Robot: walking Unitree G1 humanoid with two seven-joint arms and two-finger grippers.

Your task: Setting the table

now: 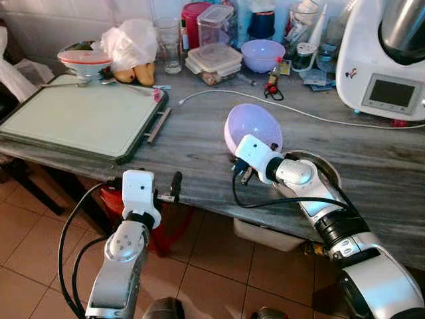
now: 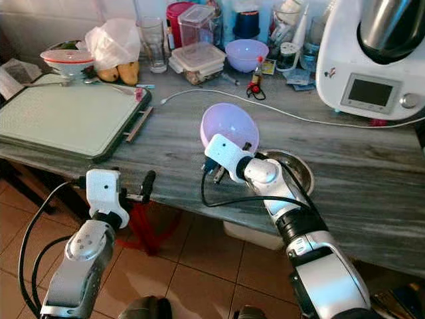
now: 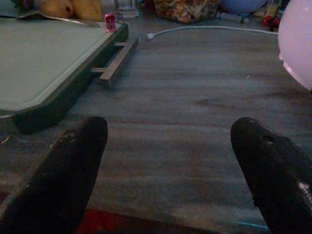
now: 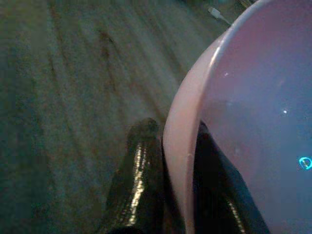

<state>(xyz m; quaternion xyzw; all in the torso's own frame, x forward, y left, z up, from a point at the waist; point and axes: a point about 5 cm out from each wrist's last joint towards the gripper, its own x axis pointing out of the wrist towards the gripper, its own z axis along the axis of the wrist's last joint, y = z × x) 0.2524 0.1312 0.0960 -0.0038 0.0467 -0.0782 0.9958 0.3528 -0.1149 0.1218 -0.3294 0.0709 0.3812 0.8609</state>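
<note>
A grey marble-patterned desk (image 1: pixel 199 133) stretches across the scene. The right pincer (image 4: pixel 168 185) grips the rim of a lilac bowl (image 1: pixel 251 126), one finger (image 4: pixel 139 170) outside the wall and the other inside. The bowl is tilted on its side, held just above the desk near the front edge, its hollow facing the robot. Just beside it, behind the right arm, a metal dish (image 2: pixel 295 166) rests on the desk. The left pincer (image 3: pixel 168 161) hangs released, fingers spread wide, just off the front edge. A green tray (image 1: pixel 80 119) lies at the desk's left end. Along the back edge stand a second lilac bowl (image 1: pixel 262 53), a glass (image 1: pixel 169 43), plastic boxes (image 1: pixel 214 60) and a white kitchen machine (image 1: pixel 385 60). A white cable (image 1: pixel 292 109) runs across the middle.
</note>
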